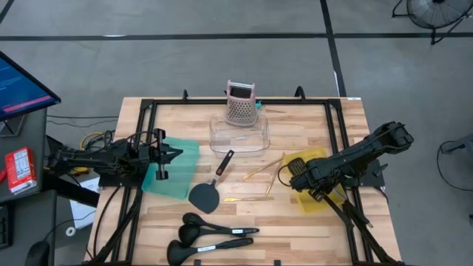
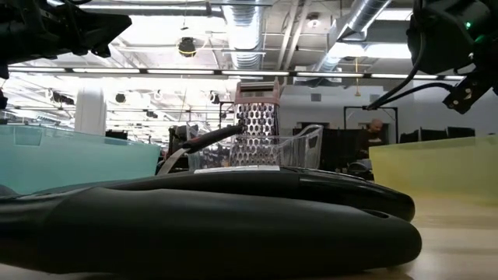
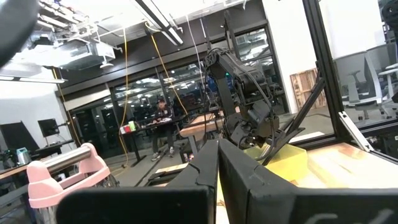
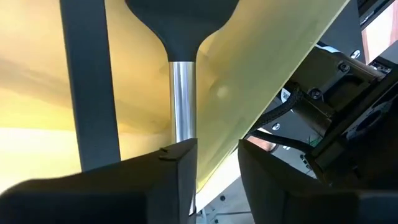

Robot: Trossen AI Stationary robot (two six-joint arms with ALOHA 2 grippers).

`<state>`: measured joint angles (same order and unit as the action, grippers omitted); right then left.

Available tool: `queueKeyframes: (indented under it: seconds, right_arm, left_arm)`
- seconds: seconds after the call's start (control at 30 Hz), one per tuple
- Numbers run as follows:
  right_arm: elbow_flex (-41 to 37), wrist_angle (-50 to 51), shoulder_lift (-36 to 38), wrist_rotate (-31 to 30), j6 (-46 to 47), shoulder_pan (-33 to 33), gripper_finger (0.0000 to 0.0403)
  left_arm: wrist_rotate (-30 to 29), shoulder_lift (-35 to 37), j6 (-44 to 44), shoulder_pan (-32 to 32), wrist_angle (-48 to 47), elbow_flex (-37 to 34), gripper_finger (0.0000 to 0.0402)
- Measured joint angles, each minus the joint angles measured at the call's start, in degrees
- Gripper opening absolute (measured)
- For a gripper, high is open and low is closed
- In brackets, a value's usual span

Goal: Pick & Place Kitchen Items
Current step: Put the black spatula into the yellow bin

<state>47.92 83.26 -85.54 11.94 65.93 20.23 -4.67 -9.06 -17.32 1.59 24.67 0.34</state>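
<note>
Utensil [image 4: 180,81] with a steel neck sits between my right gripper's [image 4: 214,165] parted fingers, over the yellow bin [image 1: 314,159]. My left gripper [image 1: 164,154] hovers clenched above the teal bin [image 1: 181,174].

Left arm [image 1: 96,159] stretched in from the left edge, lying low and near level, wrist pointed toward the table's middle. Left gripper [image 1: 171,154] closed tight, fingers pressed together, holding nothing. Right arm [image 1: 362,155] reached in from the right, angled down and inward, elbow high near the far right side. Right gripper [image 1: 333,183] tipped downward at the wrist, fingers [image 4: 168,180] parted with a clear gap between them, nothing clamped between the tips.
</note>
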Motion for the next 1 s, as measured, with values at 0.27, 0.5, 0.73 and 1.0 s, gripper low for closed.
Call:
queueKeyframes:
  seconds: [0.27, 0.5, 0.73, 1.0]
  right_arm:
    - [5.1, 3.27, 0.1, -0.04, -6.81, -0.26, 0.0188]
    - [21.07, 5.33, 0.17, -0.3, -10.42, -1.46, 0.0218]
    - [34.69, -10.29, 0.09, -9.26, -12.83, -0.07, 0.0217]
    - [36.3, -35.51, -1.59, -20.37, -25.82, 4.14, 0.0216]
  left_arm:
    - [0.0, 0.0, 0.0, 0.0, 0.04, 0.01, 0.0002]
    - [0.0, 0.0, 0.0, 0.02, 0.09, 0.01, 0.0002]
    - [0.0, 0.0, 0.0, 0.02, 0.13, 0.0, 0.0002]
    - [0.0, 0.0, 0.0, 0.0, 0.33, 0.0, 0.0002]
